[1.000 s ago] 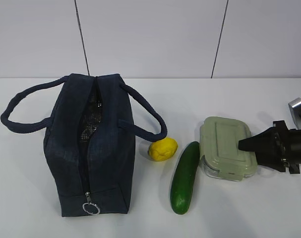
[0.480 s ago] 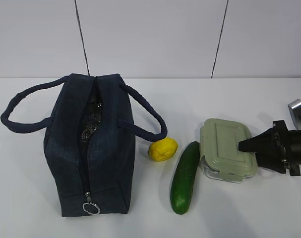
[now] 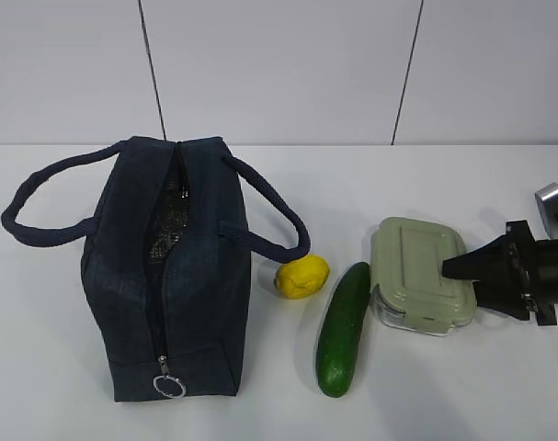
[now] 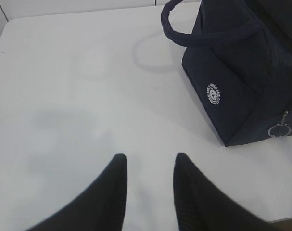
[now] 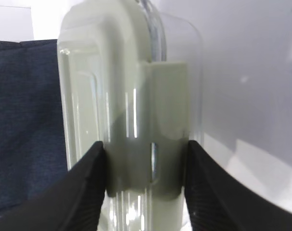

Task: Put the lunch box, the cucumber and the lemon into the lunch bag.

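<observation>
Now we see the lunch bag (image 3: 168,266) toward the worktop's (image 3: 58,404) left edge, partly unzipped, silvery lining showing, contents hidden. Our right hand (image 3: 447,268) grips the lunch box (image 3: 419,273) near the right edge, pale green lid over clear base. Cucumber (image 3: 343,328) and lemon (image 3: 302,276) lie between. Our left hand (image 4: 149,161) hovers parted, empty. The bag's round white logo is unreadable.

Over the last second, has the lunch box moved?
Yes, slightly. The lunch box, clamped by the right gripper, dipped then rose beside the stationary cucumber, ending about where it began.
</observation>
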Motion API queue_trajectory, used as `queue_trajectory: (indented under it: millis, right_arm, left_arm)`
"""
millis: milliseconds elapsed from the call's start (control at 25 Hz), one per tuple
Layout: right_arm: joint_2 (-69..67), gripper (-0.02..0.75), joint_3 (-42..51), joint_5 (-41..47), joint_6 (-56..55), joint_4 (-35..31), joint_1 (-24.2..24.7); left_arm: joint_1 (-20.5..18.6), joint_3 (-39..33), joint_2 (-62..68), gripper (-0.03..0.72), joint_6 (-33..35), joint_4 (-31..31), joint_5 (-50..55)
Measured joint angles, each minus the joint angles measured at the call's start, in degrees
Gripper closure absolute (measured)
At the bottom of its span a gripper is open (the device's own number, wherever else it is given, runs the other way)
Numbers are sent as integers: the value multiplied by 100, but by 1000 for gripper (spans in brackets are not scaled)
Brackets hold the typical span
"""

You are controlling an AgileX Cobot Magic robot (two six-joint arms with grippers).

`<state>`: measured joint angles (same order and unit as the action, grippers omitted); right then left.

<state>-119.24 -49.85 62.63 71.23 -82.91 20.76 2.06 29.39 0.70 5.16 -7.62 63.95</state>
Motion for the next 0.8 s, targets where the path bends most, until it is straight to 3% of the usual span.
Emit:
queue_trajectory:
  millis: [800]
  right_arm:
    - [716, 393, 0, 13, -312, 395, 0]
  left_arm:
    - [0, 0, 409, 450, -35, -318, -97]
